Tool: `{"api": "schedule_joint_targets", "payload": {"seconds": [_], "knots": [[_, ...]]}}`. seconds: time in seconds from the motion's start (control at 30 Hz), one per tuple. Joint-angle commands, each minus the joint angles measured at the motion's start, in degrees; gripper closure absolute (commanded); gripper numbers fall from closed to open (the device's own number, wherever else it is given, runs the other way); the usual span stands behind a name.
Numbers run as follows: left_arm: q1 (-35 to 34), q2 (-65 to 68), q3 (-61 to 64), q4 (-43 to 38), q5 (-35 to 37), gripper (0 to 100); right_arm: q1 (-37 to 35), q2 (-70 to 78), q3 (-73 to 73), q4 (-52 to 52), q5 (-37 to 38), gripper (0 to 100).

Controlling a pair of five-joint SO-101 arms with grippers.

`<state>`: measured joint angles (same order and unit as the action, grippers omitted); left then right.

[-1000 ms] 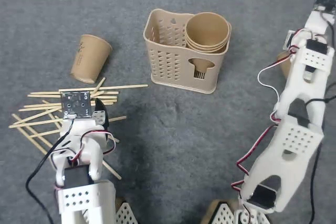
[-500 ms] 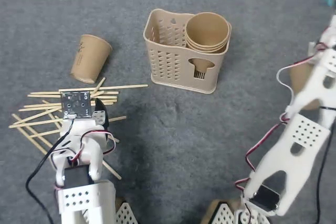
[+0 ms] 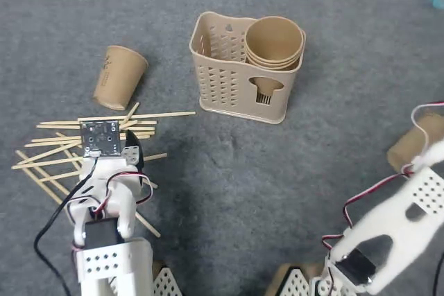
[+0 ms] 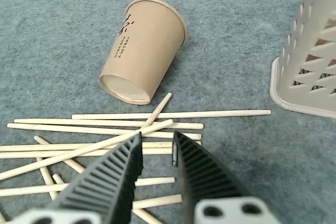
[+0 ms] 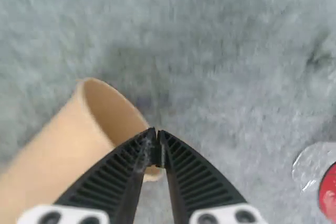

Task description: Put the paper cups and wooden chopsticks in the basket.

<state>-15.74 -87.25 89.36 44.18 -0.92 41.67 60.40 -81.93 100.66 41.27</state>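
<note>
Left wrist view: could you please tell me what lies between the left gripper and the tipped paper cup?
Wooden chopsticks lie crosswise between the left gripper and the tipped paper cup, as the left wrist view shows.

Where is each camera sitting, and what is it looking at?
High view: fixed above, looking down on the grey mat with the basket, tipped cup and chopsticks; the left arm and right arm show.
Left wrist view: on the left arm's wrist, facing the tipped cup and chopsticks past its open left pincer.
Right wrist view: on the right arm's wrist, facing the mat; its right pincer is shut on a second cup at the rim.
Shared: high and left wrist views both show the tipped cup, chopsticks and basket.
</note>
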Motion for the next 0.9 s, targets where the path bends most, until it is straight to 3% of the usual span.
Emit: {"api": "schedule_joint_targets", "payload": {"seconds": [0.0,0.17,0.3,0.53,0.87], "knots": [[0.09,-0.7,-0.22,-1.41,-0.53,91,1.36,-9.98,7.03,2.59,3.6,99.1],[-0.18,-0.7,-0.22,-1.41,-0.53,91,0.84,-25.19,32.53,2.42,12.31,99.1],[-0.26,-0.7,-0.22,-1.41,-0.53,91,-1.54,-37.05,50.11,2.15,14.07,99.0],[-0.26,-0.7,-0.22,-1.41,-0.53,91,-7.96,-50.33,62.15,1.98,6.95,99.0],[-0.35,-0.7,-0.22,-1.41,-0.53,91,-23.69,-52.09,68.66,1.98,-6.42,99.0]]}}
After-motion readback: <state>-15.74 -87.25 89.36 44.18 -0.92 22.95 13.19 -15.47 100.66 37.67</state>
